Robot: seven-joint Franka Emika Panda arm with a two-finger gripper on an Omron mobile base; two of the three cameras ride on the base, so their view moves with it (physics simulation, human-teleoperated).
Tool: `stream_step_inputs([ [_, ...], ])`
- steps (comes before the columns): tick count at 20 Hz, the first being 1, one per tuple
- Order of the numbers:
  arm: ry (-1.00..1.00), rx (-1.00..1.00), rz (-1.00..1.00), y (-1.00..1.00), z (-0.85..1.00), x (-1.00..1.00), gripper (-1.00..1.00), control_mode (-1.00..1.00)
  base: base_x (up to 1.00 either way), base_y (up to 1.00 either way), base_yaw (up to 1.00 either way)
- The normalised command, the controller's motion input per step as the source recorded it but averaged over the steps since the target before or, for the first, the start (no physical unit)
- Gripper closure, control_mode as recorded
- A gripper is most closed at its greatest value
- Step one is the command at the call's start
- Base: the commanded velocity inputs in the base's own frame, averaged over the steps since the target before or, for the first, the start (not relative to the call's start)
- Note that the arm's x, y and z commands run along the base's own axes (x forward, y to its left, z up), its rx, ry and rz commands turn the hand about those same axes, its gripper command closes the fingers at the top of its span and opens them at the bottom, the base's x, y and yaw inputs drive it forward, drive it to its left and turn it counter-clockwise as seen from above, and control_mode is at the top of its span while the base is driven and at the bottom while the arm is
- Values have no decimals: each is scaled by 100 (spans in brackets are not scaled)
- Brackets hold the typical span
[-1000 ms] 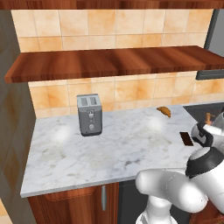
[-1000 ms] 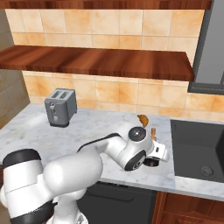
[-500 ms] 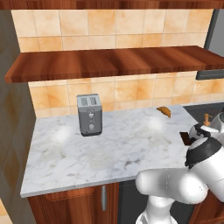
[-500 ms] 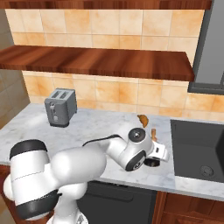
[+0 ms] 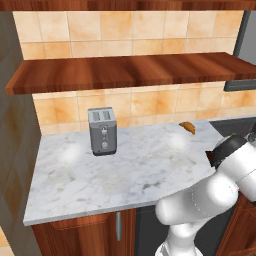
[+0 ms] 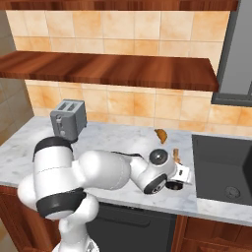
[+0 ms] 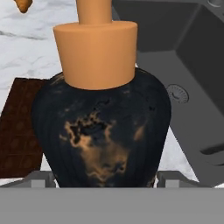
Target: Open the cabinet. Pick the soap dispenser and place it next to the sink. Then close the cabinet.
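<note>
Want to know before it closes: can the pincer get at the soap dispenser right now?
Probably yes. In the hand view the soap dispenser stands upright right before the pincer, nothing between them.

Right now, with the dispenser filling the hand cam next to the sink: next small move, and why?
Probably open the gripper a bit more and back straight off. The soap dispenser appears upright on the counter beside the sink, between the fingertips; whether they still touch it is unclear.

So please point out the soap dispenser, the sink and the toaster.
soap dispenser (image 7: 103, 135), hand view, on its black body.
sink (image 6: 221, 160), right base view, on the basin floor.
toaster (image 5: 102, 132), left base view, on its front face.
</note>
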Motion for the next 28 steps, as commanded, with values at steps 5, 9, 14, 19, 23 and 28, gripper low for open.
stream_step_inputs([
  [5,0,0,0,-15,-22,10,100,-100,0,0,0],
  [9,-1,0,0,-15,-28,0,100,-100,0,0,0],
  [14,-3,0,2,0,-18,0,100,-100,0,0,0],
  [19,-7,0,4,0,-14,-3,100,-100,0,0,0],
  [23,-18,0,5,0,-7,-11,100,-100,0,0,0],
  [28,-16,0,9,9,-11,-3,100,-100,0,0,0],
])
